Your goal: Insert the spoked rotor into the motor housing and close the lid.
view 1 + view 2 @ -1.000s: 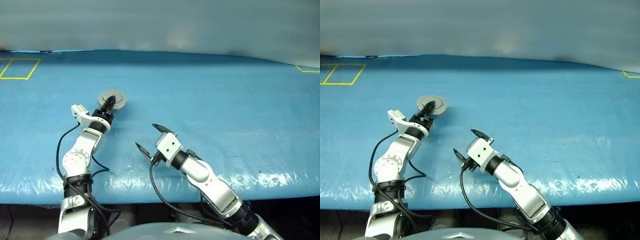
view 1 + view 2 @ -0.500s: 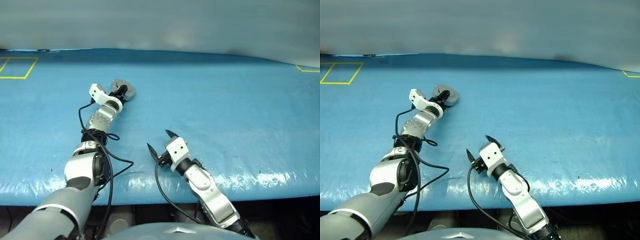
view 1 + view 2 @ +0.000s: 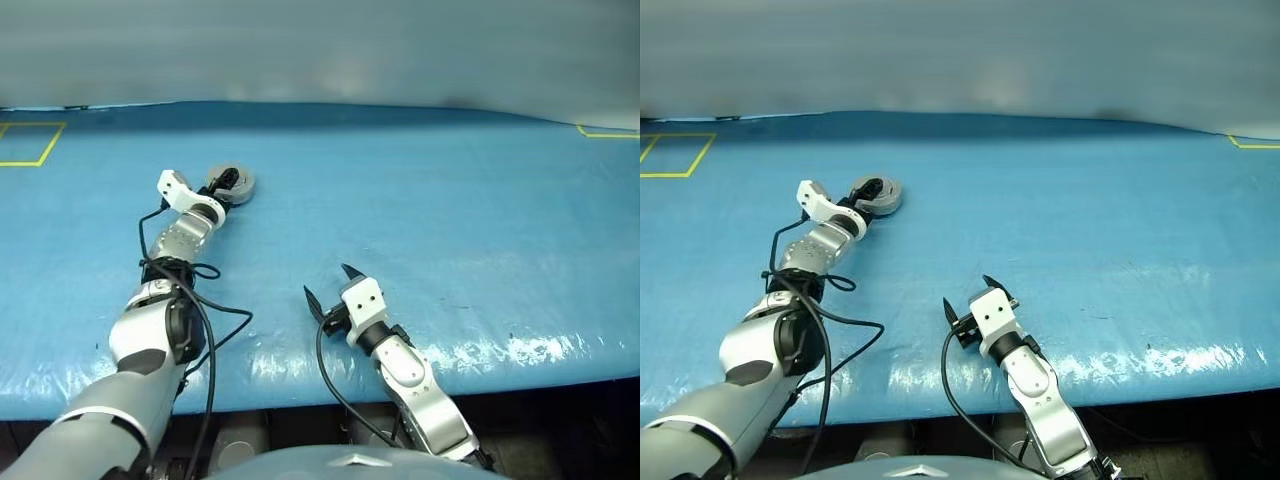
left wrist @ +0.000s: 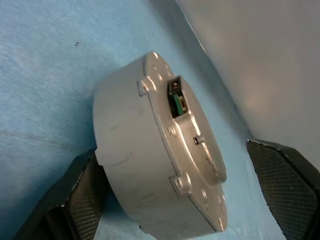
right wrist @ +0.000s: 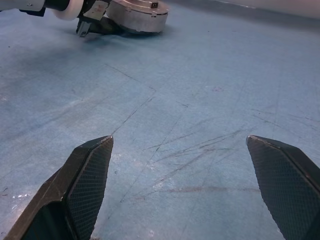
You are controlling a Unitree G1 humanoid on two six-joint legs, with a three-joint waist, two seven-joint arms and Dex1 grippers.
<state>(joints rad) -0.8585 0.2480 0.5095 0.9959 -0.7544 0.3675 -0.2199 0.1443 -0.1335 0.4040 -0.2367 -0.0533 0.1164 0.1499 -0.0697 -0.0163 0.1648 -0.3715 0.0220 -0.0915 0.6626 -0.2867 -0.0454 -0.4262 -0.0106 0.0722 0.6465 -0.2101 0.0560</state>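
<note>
Your motor housing (image 4: 150, 165), lid (image 4: 192, 150) closed on it, sits on the blue desk (image 3: 450, 200) between the spread fingers of your left end effector (image 3: 228, 184), ungripped. Your right end effector (image 3: 328, 286) gapes wide, empty, well apart.

The housing (image 4: 145, 165) is plain silver-grey, its lid (image 4: 192, 150) the same, with a small green patch in a dark notch. The fingers (image 5: 85, 180) are black with a fine mesh pattern. The tabletop (image 3: 450, 200) is blue, marked with yellow lines.
</note>
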